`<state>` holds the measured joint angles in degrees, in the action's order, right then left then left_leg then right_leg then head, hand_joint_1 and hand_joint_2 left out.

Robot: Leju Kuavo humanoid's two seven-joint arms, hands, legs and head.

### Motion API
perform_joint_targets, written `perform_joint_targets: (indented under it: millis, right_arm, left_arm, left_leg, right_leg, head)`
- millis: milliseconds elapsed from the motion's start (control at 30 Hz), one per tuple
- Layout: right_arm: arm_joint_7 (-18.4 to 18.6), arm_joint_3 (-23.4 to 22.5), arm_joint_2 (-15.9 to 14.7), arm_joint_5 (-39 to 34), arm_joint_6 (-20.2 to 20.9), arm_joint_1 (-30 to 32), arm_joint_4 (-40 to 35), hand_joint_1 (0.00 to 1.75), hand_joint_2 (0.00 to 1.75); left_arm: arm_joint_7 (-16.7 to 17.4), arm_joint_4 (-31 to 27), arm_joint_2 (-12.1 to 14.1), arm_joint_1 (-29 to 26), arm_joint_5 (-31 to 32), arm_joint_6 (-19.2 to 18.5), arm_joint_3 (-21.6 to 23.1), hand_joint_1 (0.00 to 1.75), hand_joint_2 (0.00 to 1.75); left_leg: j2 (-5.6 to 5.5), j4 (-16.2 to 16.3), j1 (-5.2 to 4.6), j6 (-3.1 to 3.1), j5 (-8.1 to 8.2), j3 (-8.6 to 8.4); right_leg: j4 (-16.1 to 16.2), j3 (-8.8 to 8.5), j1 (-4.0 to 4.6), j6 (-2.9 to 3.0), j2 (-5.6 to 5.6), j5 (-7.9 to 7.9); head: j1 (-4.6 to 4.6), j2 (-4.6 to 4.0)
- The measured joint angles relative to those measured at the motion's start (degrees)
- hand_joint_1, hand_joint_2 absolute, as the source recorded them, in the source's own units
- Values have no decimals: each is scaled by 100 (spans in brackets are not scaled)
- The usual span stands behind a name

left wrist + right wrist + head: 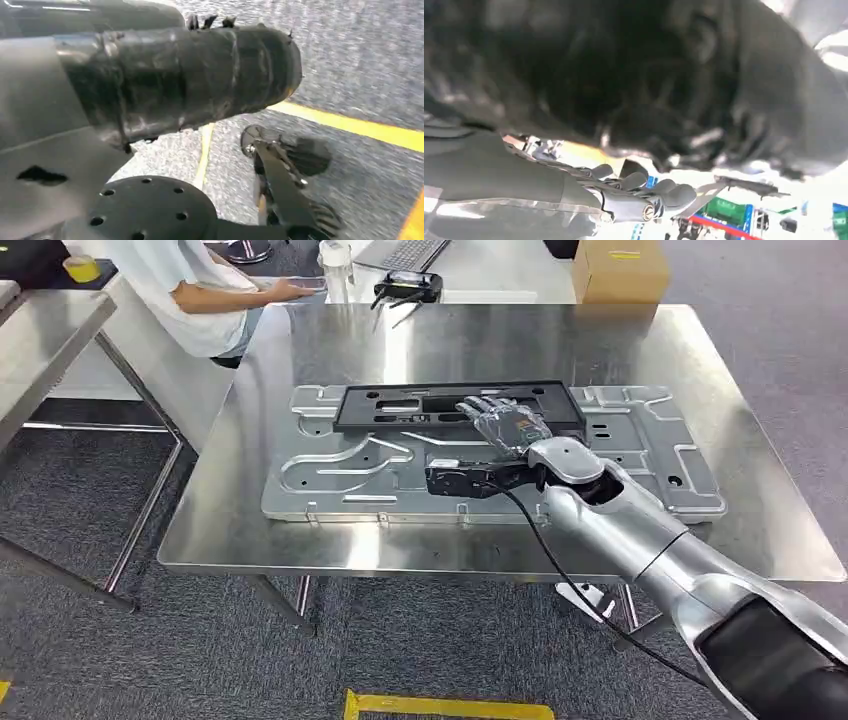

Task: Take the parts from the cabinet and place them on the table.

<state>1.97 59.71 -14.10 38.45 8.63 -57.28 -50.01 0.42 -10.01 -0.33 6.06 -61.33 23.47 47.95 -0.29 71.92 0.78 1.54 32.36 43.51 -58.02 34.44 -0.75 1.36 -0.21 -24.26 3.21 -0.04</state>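
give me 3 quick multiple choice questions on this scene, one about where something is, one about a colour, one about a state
1. Where does the black frame lie?
A. on the silver metal panel
B. on the floor
C. on the cardboard box

2. What colour is the tape on the floor?
A. red
B. yellow
C. white

3. What is the right hand doing?
A. hanging beside the table
B. lifting the box
C. resting on the black frame

Answers:
1. A, the frame sits along the far edge of the panel on the steel table.
2. B, the strip below the table is yellow.
3. C, its fingers lie spread over the frame; whether they grip it is unclear.
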Motion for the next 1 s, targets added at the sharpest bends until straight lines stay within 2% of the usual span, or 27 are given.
perform_joint_targets:
  millis: [33, 67, 100, 133, 200, 233, 267, 300, 333, 367, 400, 433, 467, 500, 533, 567, 600, 633, 700, 733, 767, 800, 867, 900, 933, 967, 1000]
  right_arm:
    - [0, 0, -2, 0, 35, 31, 0, 0, 0]
    - [0, 0, -2, 0, 39, 28, -15, 0, 0]
    - [6, -2, -13, 0, 39, 19, -31, 0, 0]
    - [11, -2, -13, 0, 39, 16, -33, 0, 0]
    - [11, -2, -13, 0, 46, 15, -33, 0, 0]
    - [11, -2, -15, 0, 48, 22, -31, 0, 0]
    - [11, -2, -17, 7, 52, 19, -33, 0, 0]
    - [9, -2, -17, 13, 52, 14, -33, 0, 0]
    - [7, -2, -17, 15, 55, 15, -33, 0, 0]
    - [7, -2, -20, 20, 59, 16, -33, 0, 0]
    - [9, -2, -20, 24, 61, 17, -33, 0, 0]
    - [9, -2, -20, 31, 61, 19, -33, 0, 0]
    - [9, -2, -20, 35, 61, 22, -33, 0, 0]
    - [9, -2, -20, 42, 57, 22, -33, 0, 0]
    - [9, 0, -20, 48, 52, 22, -33, 0, 0]
    - [9, -2, -20, 57, 48, 18, -33, 0, 0]
    - [9, -2, -13, 57, 46, 13, -37, 0, 0]
    - [9, -2, -13, 59, 39, 15, -48, 0, 0]
    - [9, -2, -13, 63, 41, 19, -48, 0, 0]
    - [9, 0, -11, 63, 44, 35, -48, 0, 0]
    - [9, 0, -11, 63, 44, 37, -48, 0, 0]
    - [13, 0, -13, 63, 44, 38, -48, 0, 0]
    - [24, 0, -11, 63, 44, 40, -48, 0, 0]
    - [24, 0, -11, 63, 44, 43, -48, 0, 0]
    - [26, 0, -11, 63, 44, 54, -48, 0, 0]
    - [26, 0, -11, 63, 44, 68, -48, 0, 0]
    - [24, 0, -11, 63, 44, 75, -48, 0, 0]
  left_arm:
    - [2, 0, 2, 24, 0, 2, 0, 0, 0]
    - [2, 0, 4, 33, -2, 2, 0, 0, 0]
    - [2, 0, 9, 42, -4, 2, 0, 0, 0]
    - [0, 0, 9, 49, -4, 4, 0, 0, 0]
    - [0, 0, 9, 45, -9, 2, -2, 0, 0]
    - [0, 0, 4, 46, -9, 2, -2, 0, 0]
    - [2, 0, 0, 50, -9, 2, -2, 0, 0]
    - [2, 0, 0, 47, -11, 2, -2, 0, 0]
    - [2, 0, 0, 48, -11, 0, -2, 0, 0]
    - [2, 0, 2, 47, -9, 0, -2, 0, 0]
    - [4, 0, 7, 48, -9, -4, -2, 0, 0]
    - [7, 0, 9, 49, -7, -20, -2, 0, 0]
    - [9, 0, 9, 48, -4, -22, -2, 0, 0]
    - [24, 0, 9, 47, 0, -28, -2, 0, 0]
    - [39, 0, 9, 47, 2, -35, -2, 0, 0]
    - [44, 0, 9, 49, 9, -44, -2, 0, 0]
    - [46, 0, 7, 54, 11, -44, -2, 0, 0]
    - [57, 0, 7, 48, 11, -46, -2, 0, 0]
    - [59, 0, 9, 48, 11, -46, -2, 0, 0]
    - [59, 0, 13, 26, 11, -46, -2, 0, 0]
    - [59, 0, 15, 28, 11, -46, -2, 0, 0]
    - [61, 0, 11, 12, 11, -46, -2, 0, 0]
    - [61, 0, 9, 3, 11, -48, -2, 0, 0]
    - [61, 0, 9, 10, 11, -48, -2, 0, 0]
    - [61, 0, 9, 21, 11, -50, -2, 0, 0]
    - [61, 0, 9, 29, 11, -50, -2, 0, 0]
    - [61, 0, 9, 29, 11, -50, -2, 0, 0]
  left_leg:
    - [0, 297, 5, 32, -290, -237]
    - [-2, -915, 4, -11, -381, -1232]
    - [-7, -1395, -38, -38, -212, -1530]
    - [-16, -1423, -44, -98, -187, -1523]
    - [-15, -1414, -67, -177, -271, -1438]
    - [12, -1465, -3, -242, -360, -1428]
    - [28, -1465, -16, -273, -425, -1360]
    - [41, -1463, -14, -349, -480, -1287]
    - [53, -1460, -17, -373, -527, -1219]
    - [52, -1452, -22, -382, -587, -1143]
    - [51, -1444, -29, -380, -648, -1055]
    - [50, -1428, -31, -371, -708, -962]
    - [49, -1404, -31, -352, -761, -873]
    - [48, -1375, -31, -337, -803, -790]
    - [46, -1336, -28, -313, -834, -717]
    - [45, -1287, -27, -281, -857, -662]
    - [37, -1259, -56, -243, -880, -599]
    - [41, -1274, -53, -212, -934, -597]
    - [33, -1320, -43, -142, -1042, -578]
    - [18, -1321, -50, -109, -1071, -535]
    - [14, -1240, -18, -77, -902, -488]
    - [20, -999, -19, -45, -578, -377]
    - [22, -151, -6, -7, 60, -159]
    - [21, 232, -7, 4, 204, -80]
    - [21, 446, -7, 0, 188, -78]
    - [21, 407, -8, -14, 20, -212]
    - [21, 143, -14, -39, -200, -450]
  right_leg:
    - [-15, 290, -12, -40, 0, 209]
    - [-58, 465, -24, -109, 2, 362]
    - [-65, 511, 3, -144, -1, 396]
    - [-43, 509, 3, -177, -15, 463]
    - [15, 510, -9, -246, -17, 585]
    - [9, 554, 12, -284, -9, 560]
    - [-96, 617, -19, -295, 12, 351]
    - [-397, 726, -23, -302, 10, -19]
    - [-816, 840, -26, -311, 13, -368]
    - [-1276, 944, -27, -329, 13, -640]
    - [-1649, 1006, -30, -343, 12, -728]
    - [-1828, 982, -33, -350, 13, -607]
    - [-1778, 851, -34, -348, 12, -366]
    - [-1545, 630, -38, -341, 12, -146]
    - [-1152, 314, -41, -327, 12, -24]
    - [-641, -36, -40, -306, 15, -156]
    - [-224, -304, 7, -287, 21, -384]
    - [-158, -312, 14, -262, 24, -410]
    - [-138, -246, 52, -213, 27, -335]
    - [-93, -214, -9, -147, 15, -265]
    - [-80, -160, -19, -113, -5, -200]
    - [-80, -93, -21, -54, -9, -147]
    - [-88, 49, -10, -15, -8, -32]
    - [-96, 128, 0, -16, -6, 23]
    - [-108, 205, 9, -18, -6, 75]
    - [-112, 287, 17, -20, -6, 130]
    - [-121, 355, 26, -26, -5, 185]
  head:
    - [0, 0]
    - [5, 0]
    - [-4, 0]
    - [-9, 0]
    - [-6, 2]
    - [-26, 0]
    - [-33, 2]
    - [-50, 0]
    - [-50, 0]
    - [-57, 0]
    - [-59, 0]
    - [-57, 0]
    - [-57, 0]
    - [-61, 0]
    - [-61, 0]
    - [-57, 0]
    - [-61, 0]
    - [-44, 0]
    - [-61, 0]
    - [-70, 0]
    - [-68, 2]
    - [-44, 0]
    - [-39, 0]
    - [-35, 0]
    - [-35, 0]
    - [-39, 0]
    - [-37, 0]
